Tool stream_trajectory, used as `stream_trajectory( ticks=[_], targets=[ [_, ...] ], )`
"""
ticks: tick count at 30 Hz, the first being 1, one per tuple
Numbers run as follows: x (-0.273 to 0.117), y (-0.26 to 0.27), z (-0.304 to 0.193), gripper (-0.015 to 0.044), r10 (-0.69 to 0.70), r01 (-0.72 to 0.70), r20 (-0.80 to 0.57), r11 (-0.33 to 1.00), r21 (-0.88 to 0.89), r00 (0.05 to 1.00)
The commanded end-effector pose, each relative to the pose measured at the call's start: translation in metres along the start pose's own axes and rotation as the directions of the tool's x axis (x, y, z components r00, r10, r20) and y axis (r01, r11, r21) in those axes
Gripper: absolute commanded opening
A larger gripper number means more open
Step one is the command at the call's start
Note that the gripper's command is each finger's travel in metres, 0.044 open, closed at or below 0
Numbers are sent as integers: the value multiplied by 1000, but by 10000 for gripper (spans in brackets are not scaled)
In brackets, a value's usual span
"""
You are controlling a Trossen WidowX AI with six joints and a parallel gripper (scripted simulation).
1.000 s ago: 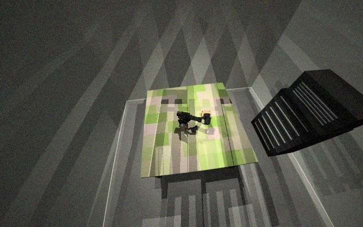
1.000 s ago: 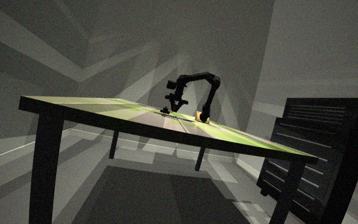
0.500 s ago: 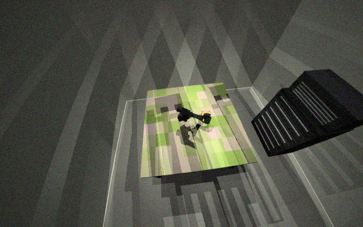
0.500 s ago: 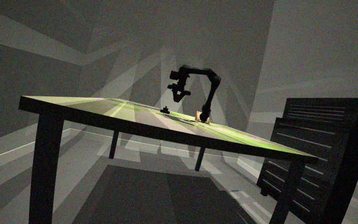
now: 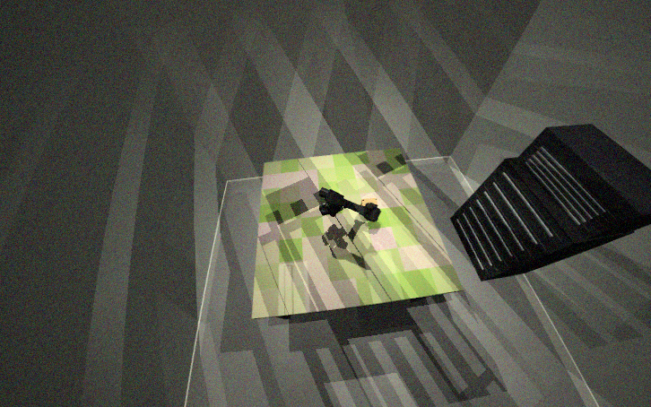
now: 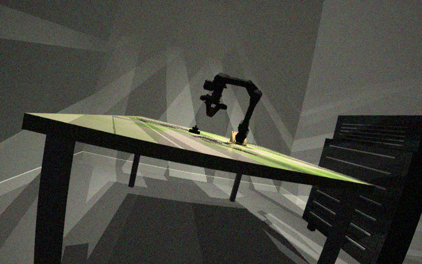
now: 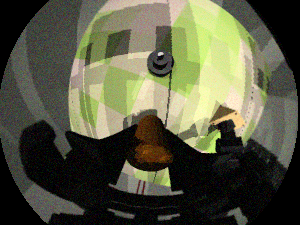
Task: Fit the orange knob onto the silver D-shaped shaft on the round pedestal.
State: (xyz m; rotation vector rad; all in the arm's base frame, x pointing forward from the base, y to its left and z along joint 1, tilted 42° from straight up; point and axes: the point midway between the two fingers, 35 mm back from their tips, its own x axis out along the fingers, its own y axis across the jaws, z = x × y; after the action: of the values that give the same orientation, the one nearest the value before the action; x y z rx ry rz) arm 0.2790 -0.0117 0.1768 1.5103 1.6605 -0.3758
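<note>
My gripper [image 6: 210,113] [image 7: 150,129] is shut on the orange knob [image 6: 211,109] [image 7: 150,155] and holds it well above the table. In the wrist view the knob sits between the two fingertips; its hole and flat side cannot be made out. The dark round pedestal [image 6: 195,131] [image 7: 160,70] stands on the table, lower than the knob and to its left in the exterior view. The shaft [image 7: 160,55] rises from its middle, with a bright top; its flat side is too small to tell. In the top view the arm hides the knob and pedestal.
A tan block [image 5: 368,200] [image 6: 233,136] [image 7: 233,118] stands beside the arm's base. The table [image 5: 412,282] [image 6: 93,127] has a green and pink checkered top with shadows across it. A black drawer cabinet [image 5: 542,215] [image 6: 367,149] stands beyond the table's right side.
</note>
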Motion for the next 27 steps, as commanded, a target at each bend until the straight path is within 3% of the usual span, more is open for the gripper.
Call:
stream_trajectory(
  ticks=[1, 14, 27],
  targets=[
    [-9, -2, -1, 0, 87, -87, 3, 996, -3, 996],
    [-39, -12, -7, 0, 386, -386, 1, 923, 0, 923],
    [-67, -21, -12, 0, 625, -625, 2, 781, 2, 781]
  ],
)
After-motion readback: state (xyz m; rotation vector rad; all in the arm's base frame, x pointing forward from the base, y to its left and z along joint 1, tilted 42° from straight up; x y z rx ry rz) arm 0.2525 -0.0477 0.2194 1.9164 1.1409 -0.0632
